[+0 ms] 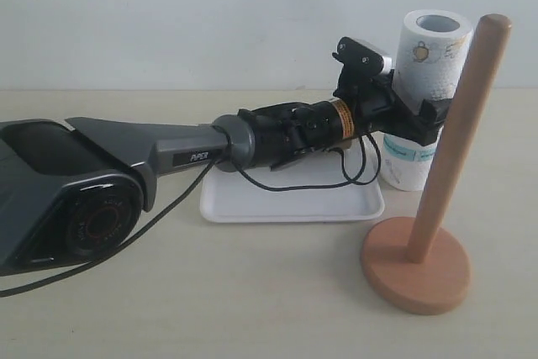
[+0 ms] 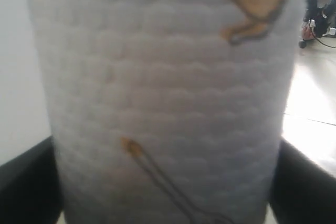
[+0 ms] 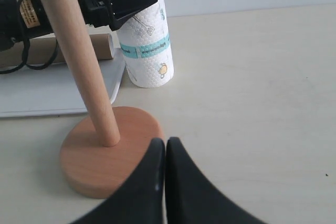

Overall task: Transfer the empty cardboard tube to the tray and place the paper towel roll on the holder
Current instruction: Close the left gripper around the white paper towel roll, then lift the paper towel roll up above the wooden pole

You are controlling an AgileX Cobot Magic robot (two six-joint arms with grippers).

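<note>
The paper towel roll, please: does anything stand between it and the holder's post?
The left gripper's near finger does. The post of the holder stands bare to its top, beside the paper towel roll, which the left gripper is closing around.

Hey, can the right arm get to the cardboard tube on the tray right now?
Probably not directly. The holder post and the left gripper, closing around the paper towel roll, stand between the shut right gripper and the cardboard tube on the tray.
</note>
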